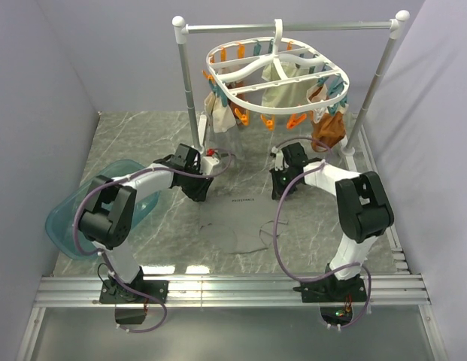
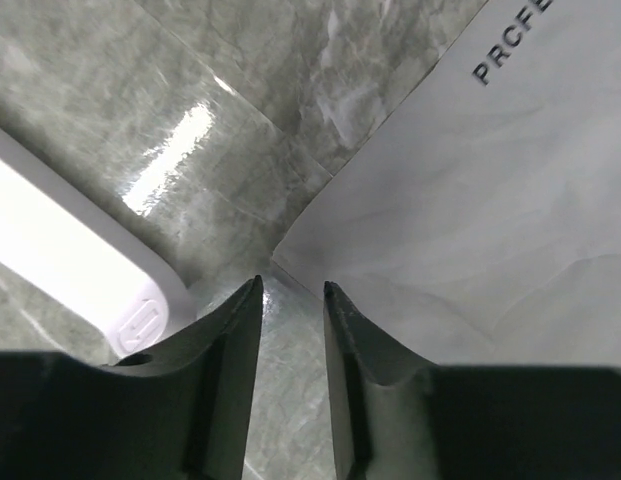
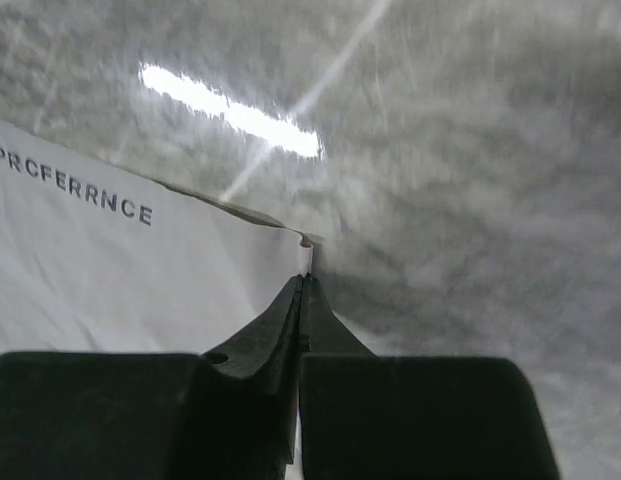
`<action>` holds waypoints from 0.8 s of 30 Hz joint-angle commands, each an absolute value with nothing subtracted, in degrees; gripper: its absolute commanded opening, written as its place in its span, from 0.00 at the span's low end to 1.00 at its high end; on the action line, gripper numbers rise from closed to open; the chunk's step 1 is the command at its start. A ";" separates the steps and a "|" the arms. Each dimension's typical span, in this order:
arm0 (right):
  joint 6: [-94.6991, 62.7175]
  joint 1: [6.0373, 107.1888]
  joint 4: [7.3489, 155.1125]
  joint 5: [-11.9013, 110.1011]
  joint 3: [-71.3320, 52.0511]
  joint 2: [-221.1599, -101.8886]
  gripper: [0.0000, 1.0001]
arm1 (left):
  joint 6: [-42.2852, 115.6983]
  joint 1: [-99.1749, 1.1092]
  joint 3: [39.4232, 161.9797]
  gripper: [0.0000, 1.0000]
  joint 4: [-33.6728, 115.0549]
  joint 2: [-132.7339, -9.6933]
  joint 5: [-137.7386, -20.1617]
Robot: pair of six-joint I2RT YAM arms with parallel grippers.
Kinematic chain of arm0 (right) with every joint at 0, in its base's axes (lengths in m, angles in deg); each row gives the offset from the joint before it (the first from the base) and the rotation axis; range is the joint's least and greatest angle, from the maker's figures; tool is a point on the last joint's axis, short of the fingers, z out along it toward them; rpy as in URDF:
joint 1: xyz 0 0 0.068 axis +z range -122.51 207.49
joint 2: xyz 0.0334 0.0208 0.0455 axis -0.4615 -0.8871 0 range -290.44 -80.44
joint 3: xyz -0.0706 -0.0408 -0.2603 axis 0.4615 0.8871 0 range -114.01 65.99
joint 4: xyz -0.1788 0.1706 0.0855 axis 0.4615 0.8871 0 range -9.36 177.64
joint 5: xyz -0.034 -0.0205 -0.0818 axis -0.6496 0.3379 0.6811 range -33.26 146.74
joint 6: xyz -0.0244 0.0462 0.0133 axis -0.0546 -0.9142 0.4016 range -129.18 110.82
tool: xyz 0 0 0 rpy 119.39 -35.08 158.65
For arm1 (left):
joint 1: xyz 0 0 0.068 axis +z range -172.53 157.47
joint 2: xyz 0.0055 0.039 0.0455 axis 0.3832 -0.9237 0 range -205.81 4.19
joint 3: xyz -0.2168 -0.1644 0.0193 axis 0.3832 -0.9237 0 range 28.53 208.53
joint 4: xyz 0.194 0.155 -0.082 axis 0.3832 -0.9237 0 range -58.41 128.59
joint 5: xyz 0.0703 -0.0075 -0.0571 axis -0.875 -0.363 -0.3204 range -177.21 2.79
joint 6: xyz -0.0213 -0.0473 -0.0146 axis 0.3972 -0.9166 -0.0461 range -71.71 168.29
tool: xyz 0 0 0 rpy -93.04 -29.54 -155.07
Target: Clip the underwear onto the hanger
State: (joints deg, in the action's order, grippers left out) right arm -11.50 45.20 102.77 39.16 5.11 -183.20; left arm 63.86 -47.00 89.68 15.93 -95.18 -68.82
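- Grey underwear lies flat on the marble table between your two arms, well apart from the hanger, with its printed lettering facing up.
- Your right gripper is closed tight at one corner of the cloth. A sliver of fabric seems to be nipped between its tips.
- Your left gripper is parted by a narrow gap and holds nothing. Another corner of the cloth lies on the table just ahead of its tips.
- The hanger hangs from the white rail at the far side. It already carries a cream cloth and a brown garment, and several orange and teal pegs look free.
- Progress looks early to me. One corner seems gripped, and the second grip, the lift and the clipping are all left to do.
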 commanded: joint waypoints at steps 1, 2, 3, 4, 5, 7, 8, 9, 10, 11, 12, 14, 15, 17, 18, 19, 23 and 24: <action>-13.04 44.02 101.64 40.12 7.63 -177.06 0.00 | 62.44 -47.67 92.08 0.34 15.65 -96.53 -68.13; -13.39 43.66 101.47 41.35 8.33 -175.99 0.00 | 62.26 -48.11 92.16 0.32 15.73 -97.23 -68.66; -14.00 43.31 101.38 41.88 9.56 -174.85 0.00 | 62.17 -48.37 92.34 0.30 15.91 -97.49 -69.01; -14.36 42.87 101.38 42.58 10.35 -172.58 0.00 | 62.17 -48.63 92.43 0.27 15.91 -97.76 -69.19; -14.62 42.17 101.29 43.29 11.14 -171.42 0.00 | 62.17 -48.90 92.60 0.24 16.09 -98.11 -69.02; -15.24 41.64 101.03 44.70 13.43 -167.83 0.00 | 61.82 -49.16 92.87 0.18 16.44 -98.46 -68.67; -15.50 41.29 100.16 45.13 14.13 -166.68 0.00 | 61.73 -49.51 93.22 0.11 16.61 -98.72 -68.23; -15.94 41.20 99.54 46.10 15.27 -164.75 0.00 | 61.47 -49.69 93.39 0.09 17.05 -98.81 -67.97; -15.94 41.20 98.84 46.45 15.72 -163.95 0.00 | 61.30 -49.87 93.66 0.08 17.40 -98.99 -67.70; -15.77 41.20 97.87 46.81 15.98 -163.59 0.00 | 61.21 -50.13 94.18 0.06 17.75 -99.25 -67.26; -15.59 41.20 97.60 47.51 15.64 -164.20 0.00 | 60.95 -50.39 94.45 0.04 18.28 -99.43 -67.09; -15.24 41.20 97.42 49.26 14.24 -165.86 0.00 | 60.68 -51.01 95.85 0.00 18.63 -100.48 -67.61; -14.98 41.11 97.16 51.36 13.97 -167.53 0.00 | 60.42 -51.10 96.38 0.00 19.16 -100.92 -67.79; -14.63 40.85 96.02 52.43 13.35 -169.03 0.00 | 59.98 -51.19 97.52 0.00 19.78 -101.80 -68.31; -14.45 40.76 96.10 53.13 12.04 -170.95 0.00 | 59.89 -51.19 97.79 0.00 19.95 -101.98 -68.58; -14.54 40.67 96.37 53.92 11.16 -172.01 0.00 | 60.06 -51.19 97.96 0.00 20.04 -102.07 -68.49; -14.80 40.14 96.28 55.86 8.08 -174.83 0.00 | 61.47 -51.19 96.13 0.04 19.96 -99.09 -66.56; -14.98 39.97 96.19 55.86 7.64 -175.36 0.00 | 62.95 -51.19 95.34 0.06 19.78 -97.95 -65.69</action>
